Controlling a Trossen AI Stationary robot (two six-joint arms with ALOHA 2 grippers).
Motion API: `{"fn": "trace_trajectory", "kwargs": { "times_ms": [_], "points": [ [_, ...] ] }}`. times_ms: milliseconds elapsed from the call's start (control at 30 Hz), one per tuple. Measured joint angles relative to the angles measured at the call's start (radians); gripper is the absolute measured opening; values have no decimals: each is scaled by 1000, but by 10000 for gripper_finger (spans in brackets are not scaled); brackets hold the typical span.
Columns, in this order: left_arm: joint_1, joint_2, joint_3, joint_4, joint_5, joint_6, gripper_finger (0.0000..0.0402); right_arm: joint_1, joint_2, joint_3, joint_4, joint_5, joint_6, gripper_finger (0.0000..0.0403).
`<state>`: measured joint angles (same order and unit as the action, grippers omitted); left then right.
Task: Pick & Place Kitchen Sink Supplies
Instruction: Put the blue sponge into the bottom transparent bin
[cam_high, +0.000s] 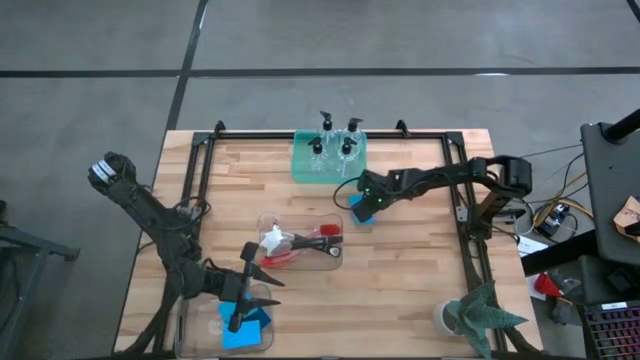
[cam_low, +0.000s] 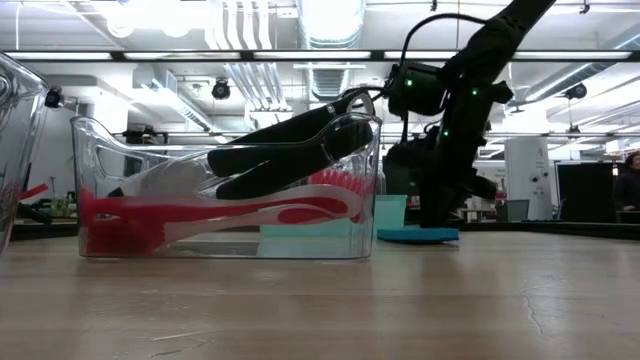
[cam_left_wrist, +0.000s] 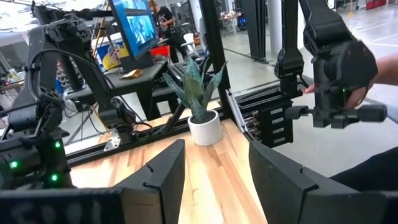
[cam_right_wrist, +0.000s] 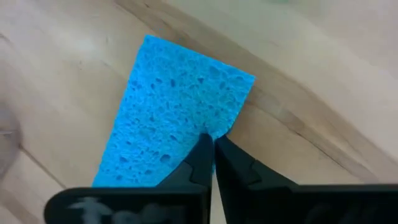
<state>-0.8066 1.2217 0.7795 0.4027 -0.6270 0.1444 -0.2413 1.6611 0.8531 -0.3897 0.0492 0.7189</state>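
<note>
A flat blue sponge (cam_high: 359, 212) lies on the table in front of the green tray (cam_high: 300, 170) that holds several clear pump bottles (cam_high: 333, 147). My right gripper (cam_high: 366, 203) is down on this sponge, shut on it. Red and black brushes (cam_high: 305, 243) lie in a clear bin (cam_high: 268, 225) at mid-table; in the low view the black brush (cam_low: 290, 148) lies on the red brush (cam_low: 200, 212). My left gripper (cam_high: 243, 303) hovers open and empty over a near-left clear bin (cam_high: 190, 335) holding more blue sponges (cam_high: 246, 334). My right gripper pinches the blue sponge (cam_right_wrist: 174, 118) by its long edge (cam_right_wrist: 227, 127), near a corner, between the two fingertips (cam_right_wrist: 202, 152). The fingers come from above, slanting down. In the low view the sponge (cam_low: 418, 235) sits flat at table level.
A potted plant (cam_high: 478, 315) stands at the near right corner and also shows in the left wrist view as the plant (cam_left_wrist: 202, 106). Black frame rails (cam_high: 205, 170) run along the table's left, far and right sides. A person's hand (cam_left_wrist: 364, 81) shows beyond the table.
</note>
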Motion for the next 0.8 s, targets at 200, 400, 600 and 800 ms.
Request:
{"fn": "trace_trajectory", "kwargs": {
  "times_ms": [200, 400, 600, 800],
  "points": [
    [0, 0, 0, -1, -28, 3, 172, -1, -89, 3, -2, 24, -17, 8],
    [2, 0, 0, -4, -107, 5, 172, 21, -230, 5, -2, 122, -59, 8],
    [7, 0, 0, -21, -288, -18, 172, 111, -393, 5, 28, 334, -152, 8],
    [39, 0, 0, -45, -314, -89, 172, 282, -462, 7, 186, 547, -311, 8]
  ]
}}
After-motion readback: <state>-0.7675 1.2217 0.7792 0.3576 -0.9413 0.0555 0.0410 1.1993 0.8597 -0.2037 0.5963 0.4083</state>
